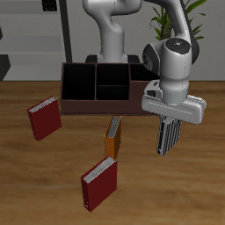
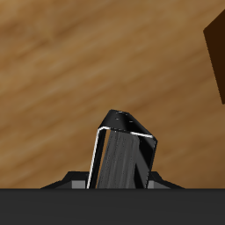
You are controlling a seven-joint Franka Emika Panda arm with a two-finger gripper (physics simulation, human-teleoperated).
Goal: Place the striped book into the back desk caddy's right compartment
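We see the thin striped book [image 1: 167, 138], its cover lined in dark grey and white, hanging upright in the claw [image 1: 169, 132], which is clenched on it above the wooden bench [image 1: 193, 198]. In the wrist view the book [image 2: 123, 158] stands up between the jaws. The long, low, dark brown desk caddy [image 1: 98, 86] with black insides sits farther back, beside the arm. An orange book [image 1: 112, 138] and two plain red books [image 1: 43, 119] [image 1: 99, 182] lie nearer the front.
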